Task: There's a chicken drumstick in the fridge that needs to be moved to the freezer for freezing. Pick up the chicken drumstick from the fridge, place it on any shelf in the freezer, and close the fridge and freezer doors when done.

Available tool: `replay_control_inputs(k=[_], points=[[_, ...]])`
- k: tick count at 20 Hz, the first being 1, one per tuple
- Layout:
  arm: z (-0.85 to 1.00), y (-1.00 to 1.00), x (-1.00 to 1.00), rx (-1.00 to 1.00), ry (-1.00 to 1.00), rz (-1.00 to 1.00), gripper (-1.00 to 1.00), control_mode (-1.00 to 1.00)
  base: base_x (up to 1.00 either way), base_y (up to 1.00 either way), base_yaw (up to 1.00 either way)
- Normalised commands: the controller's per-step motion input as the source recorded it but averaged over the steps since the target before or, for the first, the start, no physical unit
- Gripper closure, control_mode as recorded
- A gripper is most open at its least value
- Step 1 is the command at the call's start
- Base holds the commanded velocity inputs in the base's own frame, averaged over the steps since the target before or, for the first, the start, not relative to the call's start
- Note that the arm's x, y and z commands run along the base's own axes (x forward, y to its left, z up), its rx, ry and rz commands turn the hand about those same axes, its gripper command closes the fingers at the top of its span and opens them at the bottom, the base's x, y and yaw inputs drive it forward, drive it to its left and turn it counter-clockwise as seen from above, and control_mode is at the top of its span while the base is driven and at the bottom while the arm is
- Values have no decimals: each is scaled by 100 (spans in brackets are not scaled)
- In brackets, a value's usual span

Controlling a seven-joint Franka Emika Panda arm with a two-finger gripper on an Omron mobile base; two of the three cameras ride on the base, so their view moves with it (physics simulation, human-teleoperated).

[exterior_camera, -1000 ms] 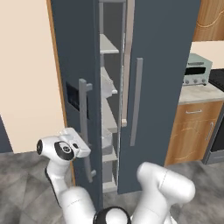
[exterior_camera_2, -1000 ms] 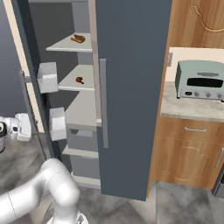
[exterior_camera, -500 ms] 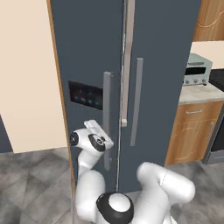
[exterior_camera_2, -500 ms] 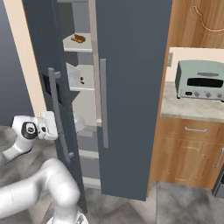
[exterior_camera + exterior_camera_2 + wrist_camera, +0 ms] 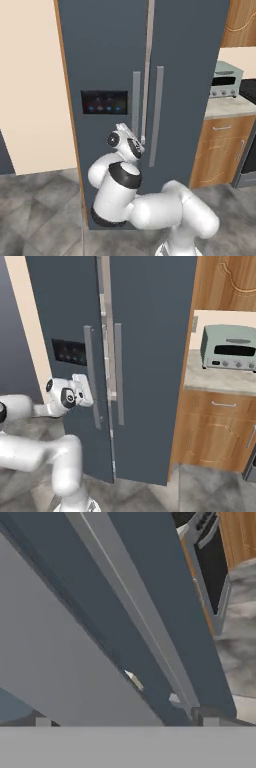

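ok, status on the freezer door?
Gripper against the freezer door beside its handle, jaw state unclear. Door nearly shut, a thin gap left at the seam. Fridge door closed. Nothing in the way.

Freezer door (image 5: 105, 75): top cut off by the picture's edge.
Fridge door (image 5: 155, 331): top cut off too.
Gap between doors (image 5: 106, 356): too narrow to see shelves or drumstick inside.
Gripper (image 5: 85, 391): fingers hidden against the door handle (image 5: 92, 383); grip cannot be told.
Toaster oven (image 5: 225, 80): partly hidden by the fridge.
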Motion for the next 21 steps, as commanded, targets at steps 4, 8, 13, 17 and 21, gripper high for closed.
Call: replay_control_inputs(k=[4, 8, 13, 17, 21], points=[[0, -80, 90, 17, 0, 6, -100, -100, 0, 0, 0], [0, -58, 89, 13, -1, 7, -100, -100, 0, 0, 0], [0, -49, 74, 11, -5, 6, -100, -100, 0, 0, 0], [5, -54, 40, 12, -15, 7, -100, -100, 0, 0, 0], [37, -31, 19, 8, -6, 1, -100, -100, 0, 0, 0]])
